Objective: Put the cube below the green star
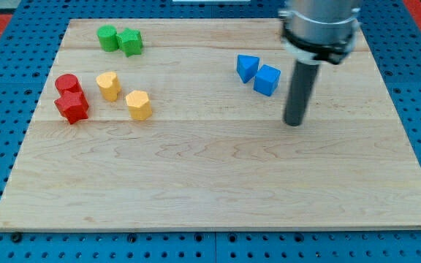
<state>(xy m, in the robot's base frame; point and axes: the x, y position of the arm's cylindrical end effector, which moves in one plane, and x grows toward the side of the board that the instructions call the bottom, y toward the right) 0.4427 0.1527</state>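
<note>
Tip [293, 123] right of blue cube [267, 79] (apart).

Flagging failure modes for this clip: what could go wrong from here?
1. My tip sits to the right of and below the blue cube, which touches another blue block; pushing may drag both.
2. The green star touches the green cylinder; an overshoot could knock them.

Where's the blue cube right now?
The blue cube sits in the view's upper right, touching another blue block on its left; my tip is just right and below it.
</note>
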